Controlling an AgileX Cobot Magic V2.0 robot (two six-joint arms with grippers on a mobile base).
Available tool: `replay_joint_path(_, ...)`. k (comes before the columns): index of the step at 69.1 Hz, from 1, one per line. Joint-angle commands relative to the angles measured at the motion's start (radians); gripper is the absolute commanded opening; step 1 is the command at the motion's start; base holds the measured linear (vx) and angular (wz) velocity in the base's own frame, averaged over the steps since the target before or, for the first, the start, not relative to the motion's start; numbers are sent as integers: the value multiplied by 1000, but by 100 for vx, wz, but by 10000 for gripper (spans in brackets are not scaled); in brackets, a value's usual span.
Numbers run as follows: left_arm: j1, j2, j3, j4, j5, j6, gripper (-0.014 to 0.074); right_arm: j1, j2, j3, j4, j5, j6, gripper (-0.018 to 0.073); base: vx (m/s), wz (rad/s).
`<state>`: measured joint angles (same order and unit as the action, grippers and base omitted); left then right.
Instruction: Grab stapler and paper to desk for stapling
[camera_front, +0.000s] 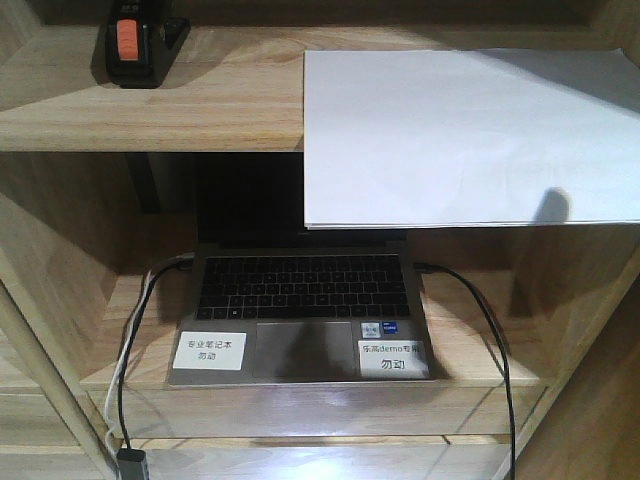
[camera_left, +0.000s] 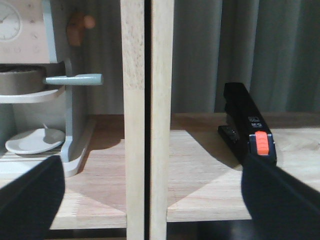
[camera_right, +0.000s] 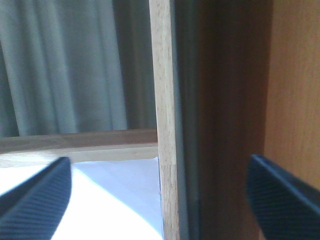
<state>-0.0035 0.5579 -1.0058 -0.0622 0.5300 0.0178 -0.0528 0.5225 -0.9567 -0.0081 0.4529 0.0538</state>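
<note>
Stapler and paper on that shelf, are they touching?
Apart. The front view shows a stretch of bare shelf between the stapler and the paper.

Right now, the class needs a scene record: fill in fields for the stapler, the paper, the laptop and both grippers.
stapler: upper shelf, left end, not gripped
paper: upper shelf, right, front edge overhanging
laptop: lower shelf, open
left gripper: open, facing stapler
right gripper: open, near paper

Matte black left end effector (camera_left: 150, 160), weave-patterned dark right end effector (camera_right: 159, 160)
</note>
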Motion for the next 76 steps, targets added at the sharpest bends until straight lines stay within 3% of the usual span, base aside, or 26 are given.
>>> replay_joint_path(1,-5,11,-25,-8,-66,-18,722,-6,16,-26,-4,-83,-7,716,0,0)
replay_joint_path(17,-11,12,-25,-9,-69,-18,712,-6,16,-26,-4,-102,-7,654,0,0)
replay_joint_path(46,-126,12,-25,-9,-66,-18,666,-6,16,-26,-4,-102,-7,460,0,0)
replay_joint_path(59,-305,12,-25,-9,-66,-18,660,-6,16,-26,-4,-102,-7,398,0,0)
replay_joint_path(76,-547,96,-25,-9,-98,88,642,-6,16,-26,-4,-102,-7,345,0,0)
